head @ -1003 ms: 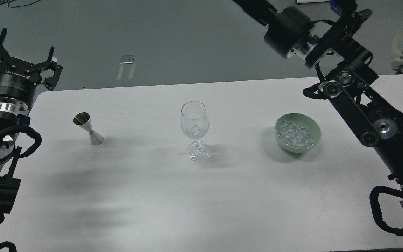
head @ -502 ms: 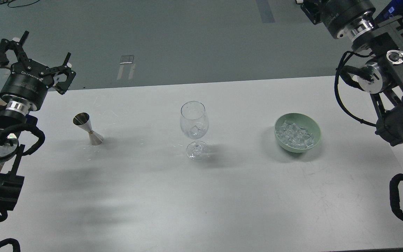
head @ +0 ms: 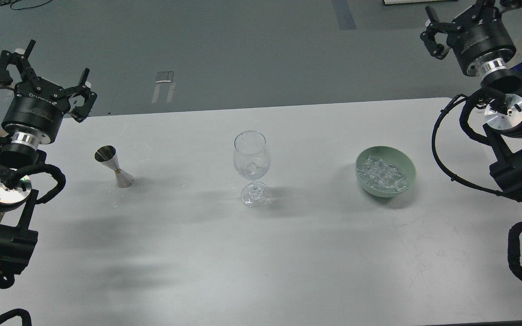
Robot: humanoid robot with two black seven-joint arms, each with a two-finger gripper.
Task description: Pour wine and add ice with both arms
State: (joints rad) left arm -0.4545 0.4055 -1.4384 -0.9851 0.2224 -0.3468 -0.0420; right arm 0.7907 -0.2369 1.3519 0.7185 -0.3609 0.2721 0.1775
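Left hand released, empty, raised off the table's left edge. Right hand released, far right. Wine glass upright at centre, holding ice; ice bowl right, jigger left.

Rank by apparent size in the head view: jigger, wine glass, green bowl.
1. wine glass, tallest
2. green bowl, wider than the glass but lower, so these two are close
3. jigger, clearly smallest

left tool spread, raised, empty | right tool spread, raised, empty
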